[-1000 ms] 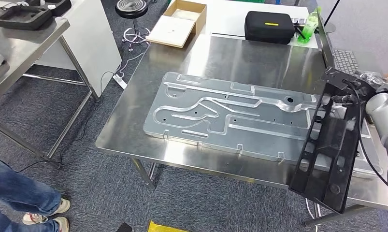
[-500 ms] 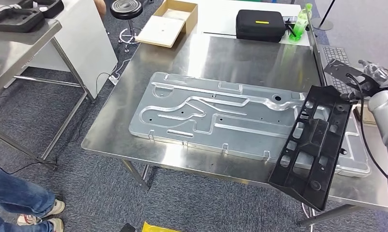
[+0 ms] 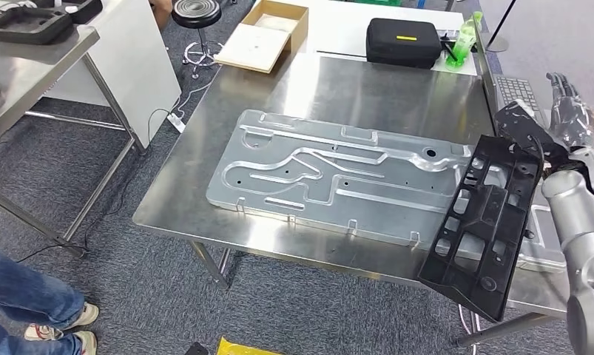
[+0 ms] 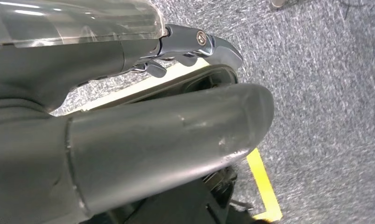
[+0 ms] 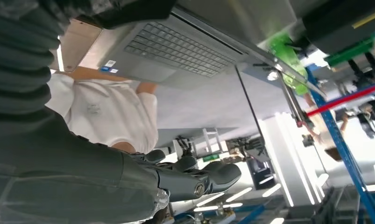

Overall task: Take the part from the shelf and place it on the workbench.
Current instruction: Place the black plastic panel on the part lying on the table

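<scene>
Silver right arm [image 3: 586, 222], grey ribbed cover, dark fingers [image 5: 194, 179], perhaps clear-shelled right hand [image 3: 567, 122]

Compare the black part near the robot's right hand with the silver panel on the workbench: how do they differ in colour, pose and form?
The black part is matt black; the silver panel is shiny bare metal. The part lies tilted on the panel, its lower end past the workbench edge; the panel lies flat on it. The part is an open frame with cutouts; the panel is a larger sheet with raised channels. Both are long and flat.

The head view looks down on the workbench [image 3: 338, 96]; both wrist views sit close behind their hands, the right sharing the laptop [image 5: 166, 51].
</scene>
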`<move>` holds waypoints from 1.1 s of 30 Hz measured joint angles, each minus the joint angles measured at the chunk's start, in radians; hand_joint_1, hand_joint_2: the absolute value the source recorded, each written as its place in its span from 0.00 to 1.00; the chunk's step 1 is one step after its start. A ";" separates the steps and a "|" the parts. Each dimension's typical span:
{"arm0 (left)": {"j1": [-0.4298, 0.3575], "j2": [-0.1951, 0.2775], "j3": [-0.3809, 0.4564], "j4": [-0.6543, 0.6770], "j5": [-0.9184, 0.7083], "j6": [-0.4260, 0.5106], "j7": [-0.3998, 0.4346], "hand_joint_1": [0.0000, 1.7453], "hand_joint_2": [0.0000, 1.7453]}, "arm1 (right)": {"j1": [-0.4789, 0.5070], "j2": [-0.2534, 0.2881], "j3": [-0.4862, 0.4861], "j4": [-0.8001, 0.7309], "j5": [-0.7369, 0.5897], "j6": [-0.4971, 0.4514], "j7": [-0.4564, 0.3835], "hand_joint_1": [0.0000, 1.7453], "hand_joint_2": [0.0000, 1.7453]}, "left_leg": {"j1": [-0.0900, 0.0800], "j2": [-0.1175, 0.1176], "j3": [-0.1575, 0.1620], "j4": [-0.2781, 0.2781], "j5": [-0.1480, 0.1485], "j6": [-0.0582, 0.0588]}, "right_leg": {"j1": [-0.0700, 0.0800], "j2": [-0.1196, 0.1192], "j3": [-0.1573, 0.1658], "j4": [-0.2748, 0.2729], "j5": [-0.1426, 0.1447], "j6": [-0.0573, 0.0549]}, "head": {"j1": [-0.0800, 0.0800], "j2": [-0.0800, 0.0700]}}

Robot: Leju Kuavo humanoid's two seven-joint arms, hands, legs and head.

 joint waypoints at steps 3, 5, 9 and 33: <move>-0.001 -0.001 0.000 0.000 -0.001 0.001 0.001 0.00 0.00 | 0.035 0.019 -0.039 -0.074 -0.068 0.050 -0.038 0.00 0.00 | -0.001 -0.001 -0.012 0.021 -0.012 -0.018 | 0.007 0.002 0.035 -0.075 0.014 -0.018 | 0.000 0.000; 0.000 -0.001 0.000 0.000 -0.004 0.001 0.003 0.00 0.00 | 0.082 0.046 -0.068 -0.154 -0.107 0.076 -0.074 0.00 0.00 | 0.002 0.000 -0.014 0.024 -0.014 -0.027 | 0.011 0.003 0.035 -0.078 0.017 -0.034 | 0.000 0.000; -0.004 -0.001 0.000 0.000 -0.012 -0.006 0.013 0.00 0.00 | 0.181 0.127 -0.063 -0.409 -0.027 0.035 -0.109 0.00 0.00 | 0.010 0.000 -0.076 0.162 -0.099 -0.047 | 0.014 -0.005 0.036 -0.083 0.020 -0.058 | -0.001 0.000; -0.023 -0.009 -0.003 0.000 -0.041 -0.027 0.037 0.00 0.00 | 0.222 0.251 0.241 -0.912 0.228 -0.010 -0.004 0.00 0.00 | 0.004 -0.087 -0.026 0.026 0.003 -0.018 | 0.013 0.068 0.042 -0.069 0.007 -0.035 | 0.000 0.000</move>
